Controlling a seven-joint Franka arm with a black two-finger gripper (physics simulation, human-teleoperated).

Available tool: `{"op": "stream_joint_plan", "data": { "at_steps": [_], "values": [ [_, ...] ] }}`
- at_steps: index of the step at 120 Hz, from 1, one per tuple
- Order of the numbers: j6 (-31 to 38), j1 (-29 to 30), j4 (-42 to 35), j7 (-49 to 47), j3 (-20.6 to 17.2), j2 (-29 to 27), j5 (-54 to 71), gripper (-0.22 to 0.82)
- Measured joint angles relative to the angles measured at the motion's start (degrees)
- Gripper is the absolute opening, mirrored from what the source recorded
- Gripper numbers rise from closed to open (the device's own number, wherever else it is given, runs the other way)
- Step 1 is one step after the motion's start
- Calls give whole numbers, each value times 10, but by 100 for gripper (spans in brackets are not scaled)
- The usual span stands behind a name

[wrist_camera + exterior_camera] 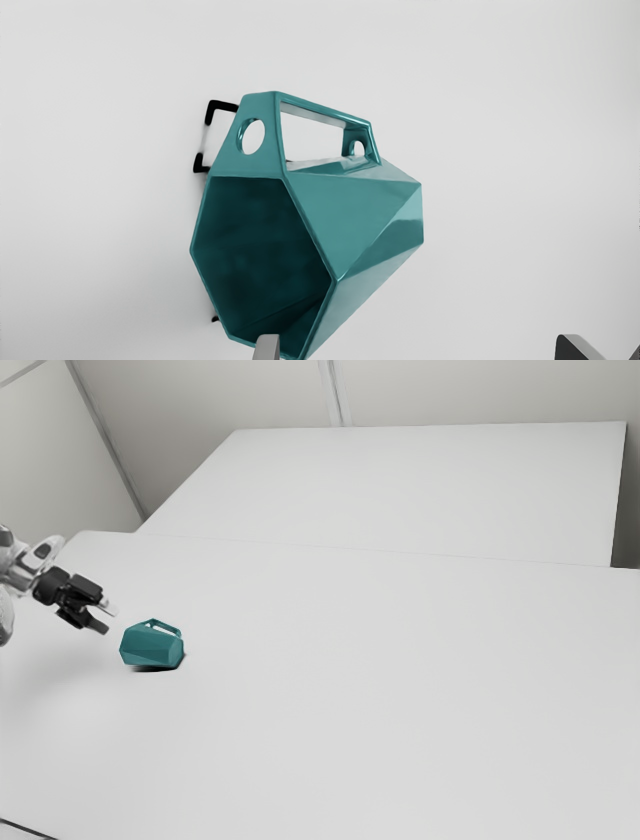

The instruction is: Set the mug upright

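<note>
Lying on its side: mug [150, 648], teal and faceted, on the white table [400, 710], at 4 o'clock from the gripper [108, 620] in the exterior view.
Mug mouth: the wide open end [260, 245], turned toward the gripper.
Mug body: narrows from mouth to base.
Handle: angular loop [265, 107] with a round hole at each end; at 1 o'clock from the mug's middle in the exterior view.
Gripper: fingers spread wide, nothing held; near the mug, with a visible gap.
Finger overlap: one fingertip [267, 347] crosses the mouth's rim in the wrist view.
Arm: pale [18, 570], entering at 9 o'clock in the exterior view.
Black angular shapes: beside the handle [215, 105]; nature cannot be told.
Dark line: at 7 o'clock [30, 830] in the exterior view.
</note>
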Motion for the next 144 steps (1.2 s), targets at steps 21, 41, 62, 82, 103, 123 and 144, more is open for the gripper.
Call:
{"op": "stream_joint_plan", "data": {
  "at_steps": [21, 41, 62, 82, 103, 123, 144],
  "values": [
    [12, 3, -3, 29, 0, 30, -55, 60],
    [17, 0, -9, 52, -4, 46, -75, 60],
    [19, -2, -17, 68, -12, 49, -80, 50],
    [19, -2, -33, 81, -13, 47, -97, 14],
    [17, -2, -33, 92, -12, 42, -100, -4],
    [9, -3, -32, 100, -13, 35, -100, -12],
    [0, -11, -32, 106, -13, 19, -101, -15]
  ]
}}
